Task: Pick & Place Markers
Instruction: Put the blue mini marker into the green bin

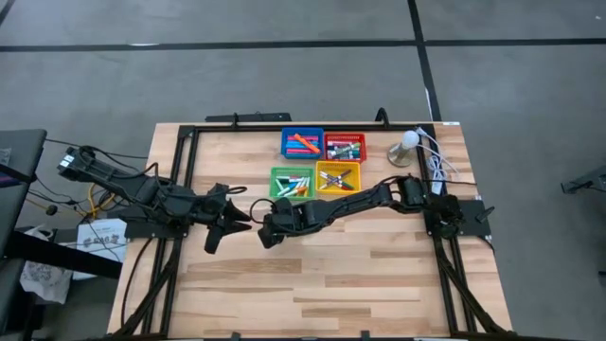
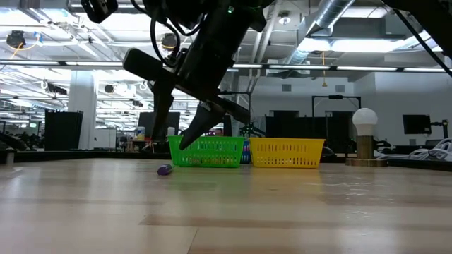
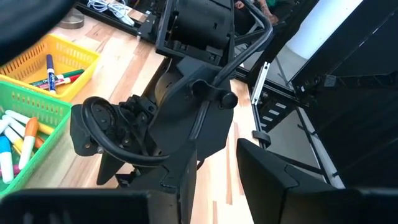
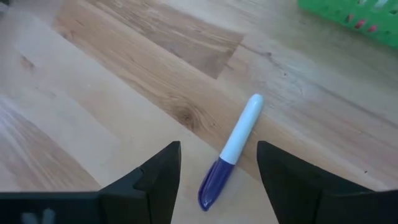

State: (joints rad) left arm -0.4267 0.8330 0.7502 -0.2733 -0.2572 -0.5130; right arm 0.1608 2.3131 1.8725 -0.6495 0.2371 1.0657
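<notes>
Now right tool (image 4: 217, 171) gapes wide around purple-capped marker (image 4: 231, 151), empty.

4 trays (image 1: 302, 143), 1 loose marker (image 4: 231, 149), 2 arms (image 1: 360, 201).

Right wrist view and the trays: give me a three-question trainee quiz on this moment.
1. True or false: the purple-capped marker lies on the bare table, not in a tray.
2. Which gripper hovers over it? A left gripper; B right gripper
3. Fill in: the tray nearest that marker is the ____ tray.
Key: 1 true; 2 B, with open jaws either side of the marker; 3 green.
</notes>
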